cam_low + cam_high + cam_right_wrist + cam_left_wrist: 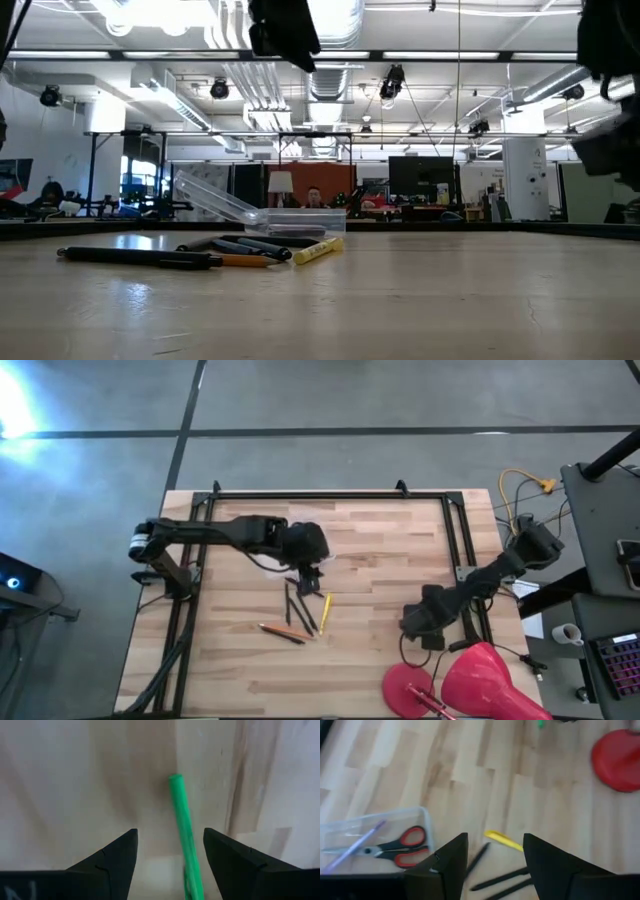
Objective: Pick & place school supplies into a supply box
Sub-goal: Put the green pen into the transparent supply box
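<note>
My left gripper [310,572] hovers open over the table's middle, beside the transparent supply box [375,837]. Red-handled scissors [402,849] and a purple pen [355,849] lie in the box. Just ahead of the left fingers lie a yellow pen [504,840] and black pens [479,859]. More pens, one of them orange [283,630], are scattered nearby on the wood. My right gripper [170,831] is open low over the table's right part [418,625]. Its fingers stand on either side of a green pen [181,825] that lies flat on the table.
A red dome lamp [480,682] and its round base [408,682] sit at the near right corner, close to my right gripper. A black frame [320,493] runs along the far and side edges. In the low view the box [255,208] stands open behind the pens.
</note>
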